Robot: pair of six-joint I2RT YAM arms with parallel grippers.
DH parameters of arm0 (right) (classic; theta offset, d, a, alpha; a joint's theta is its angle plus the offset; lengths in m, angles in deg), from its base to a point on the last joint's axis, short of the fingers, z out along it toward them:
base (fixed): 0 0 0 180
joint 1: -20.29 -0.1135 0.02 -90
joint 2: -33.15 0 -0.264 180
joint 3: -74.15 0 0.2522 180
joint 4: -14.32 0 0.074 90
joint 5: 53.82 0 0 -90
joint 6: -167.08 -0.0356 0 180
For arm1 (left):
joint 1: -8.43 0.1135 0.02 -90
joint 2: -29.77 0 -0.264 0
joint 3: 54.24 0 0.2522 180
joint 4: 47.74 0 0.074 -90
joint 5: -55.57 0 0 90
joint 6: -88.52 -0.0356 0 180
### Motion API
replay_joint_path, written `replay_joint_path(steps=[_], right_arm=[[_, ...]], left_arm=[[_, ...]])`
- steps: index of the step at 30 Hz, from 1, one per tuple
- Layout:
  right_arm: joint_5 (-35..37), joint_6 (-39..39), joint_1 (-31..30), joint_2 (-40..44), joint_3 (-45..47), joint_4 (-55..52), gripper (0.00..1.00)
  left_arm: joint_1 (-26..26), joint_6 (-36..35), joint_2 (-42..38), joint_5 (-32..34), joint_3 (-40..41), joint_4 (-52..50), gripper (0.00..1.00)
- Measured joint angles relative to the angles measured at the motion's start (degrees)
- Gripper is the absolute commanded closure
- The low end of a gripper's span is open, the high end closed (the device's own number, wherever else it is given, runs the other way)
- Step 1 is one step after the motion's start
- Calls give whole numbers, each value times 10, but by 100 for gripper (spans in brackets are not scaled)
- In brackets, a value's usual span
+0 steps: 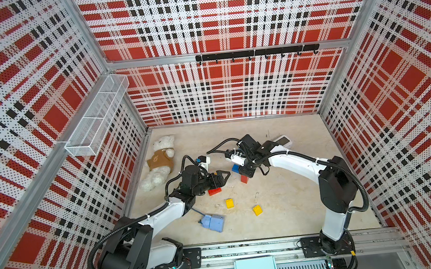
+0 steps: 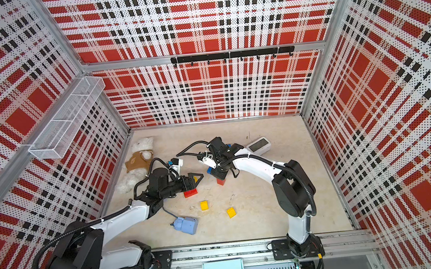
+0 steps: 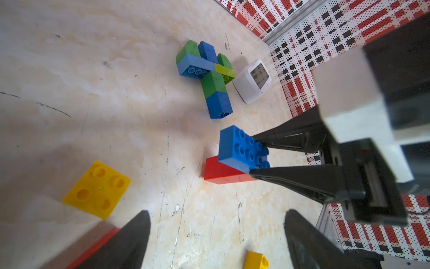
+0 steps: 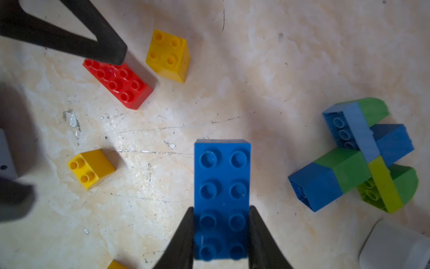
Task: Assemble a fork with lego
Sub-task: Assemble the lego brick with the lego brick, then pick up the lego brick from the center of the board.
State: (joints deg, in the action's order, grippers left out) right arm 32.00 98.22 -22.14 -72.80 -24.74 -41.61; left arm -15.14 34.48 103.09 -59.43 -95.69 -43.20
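Marbled tabletop; right tool clenches blue brick, long axis pointing straight outward; left tool released.

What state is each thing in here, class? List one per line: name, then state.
Left claw: open, empty.
Right claw: shut on the blue brick.
Blue brick: gripped, stacked on a red brick.
Second red brick: loose, studs up.
Yellow bricks: loose, unjoined.
Blue-green assembly: joined, lying on its side.
Teddy bear: lying down.
White device: lying screen up.
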Motion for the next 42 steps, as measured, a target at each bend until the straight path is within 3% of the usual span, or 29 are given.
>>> replay_joint_path(steps=[13,25,29,37,42], right_arm=[[15,-28,-22,-37,-22,8,100],[14,-47,-22,-37,-22,8,40],[15,-50,-21,-37,-22,9,29],[28,-47,-18,-7,-2,39,31],[-18,27,-33,74,59,99,36]], left_arm=[[11,-1,-8,4,0,-10,8],[12,-2,-9,4,0,-13,8],[12,-2,-13,4,0,-13,8],[16,-2,-33,16,0,-28,7],[54,7,-135,75,18,-85,6]])
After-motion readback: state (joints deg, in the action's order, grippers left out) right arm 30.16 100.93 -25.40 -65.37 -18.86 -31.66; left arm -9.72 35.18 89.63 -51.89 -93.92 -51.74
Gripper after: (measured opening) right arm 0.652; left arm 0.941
